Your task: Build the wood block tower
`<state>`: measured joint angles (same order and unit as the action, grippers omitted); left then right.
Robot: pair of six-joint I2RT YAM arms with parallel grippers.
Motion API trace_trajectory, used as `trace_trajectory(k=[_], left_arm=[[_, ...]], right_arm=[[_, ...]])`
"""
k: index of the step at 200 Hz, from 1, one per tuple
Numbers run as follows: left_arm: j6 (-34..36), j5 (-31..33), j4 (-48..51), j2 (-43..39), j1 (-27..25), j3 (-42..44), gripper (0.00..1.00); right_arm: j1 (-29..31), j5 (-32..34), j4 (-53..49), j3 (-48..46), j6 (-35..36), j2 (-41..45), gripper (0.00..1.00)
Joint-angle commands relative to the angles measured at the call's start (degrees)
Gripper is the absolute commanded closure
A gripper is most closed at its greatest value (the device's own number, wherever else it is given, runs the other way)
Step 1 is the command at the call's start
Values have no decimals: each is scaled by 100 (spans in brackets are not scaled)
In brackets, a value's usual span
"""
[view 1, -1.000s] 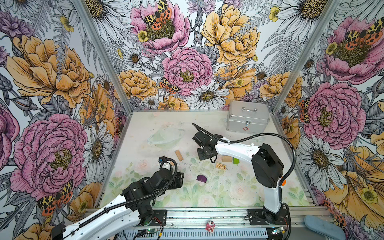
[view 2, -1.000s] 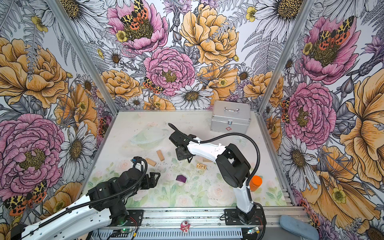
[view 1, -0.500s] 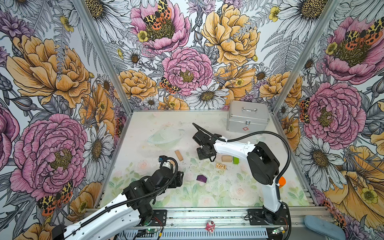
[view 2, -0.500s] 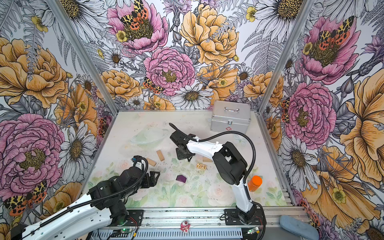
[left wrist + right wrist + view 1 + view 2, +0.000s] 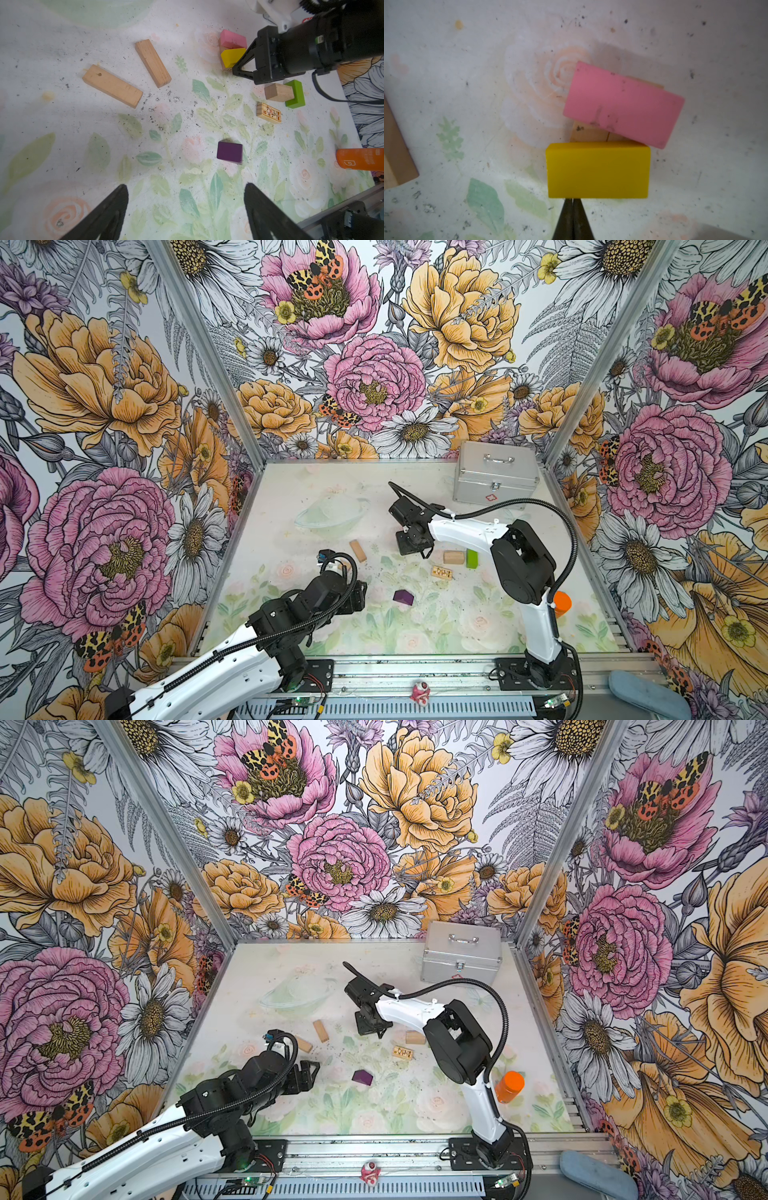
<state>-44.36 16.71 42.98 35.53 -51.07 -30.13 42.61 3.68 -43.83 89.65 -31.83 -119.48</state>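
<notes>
The pale floral table mat spreads under everything. On it we take the dark purple house-shaped wood block, lying alone, as our mark. The silver metal case stands far behind the purple block and to its right, in the back corner.

The left gripper hovers just left of the purple block, jaws spread wide with nothing between them. The right gripper hangs behind the purple block, fingers pressed together and holding nothing. Its tip is at the long side of a yellow rectangular wood block; we cannot tell whether it touches.

The orange bottle stands well to the right of the purple block. A wide tan wood plank and a narrower tan wood plank lie flat behind and left of the purple block, near each other yet apart.

The tower is only begun. The yellow block and a pink rectangular wood block sit close together on a tan wood base block, behind the purple block. Behind and right of the purple block, a lime-green wood block touches a short tan wood block. A small printed wood tile lies between that pair and the purple block.
</notes>
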Motion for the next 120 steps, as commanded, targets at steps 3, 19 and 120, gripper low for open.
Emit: trace_trajectory(k=[3, 19, 120], left_arm=[[110, 69, -150, 16, 50, -195, 11], [104, 69, -149, 8, 59, -191, 11], [84, 52, -149, -33, 87, -151, 12]], right_arm=[[-25, -78, 103, 207, 56, -64, 94], [-24, -126, 129, 220, 42, -57, 94], [-32, -106, 182, 367, 54, -178, 94]])
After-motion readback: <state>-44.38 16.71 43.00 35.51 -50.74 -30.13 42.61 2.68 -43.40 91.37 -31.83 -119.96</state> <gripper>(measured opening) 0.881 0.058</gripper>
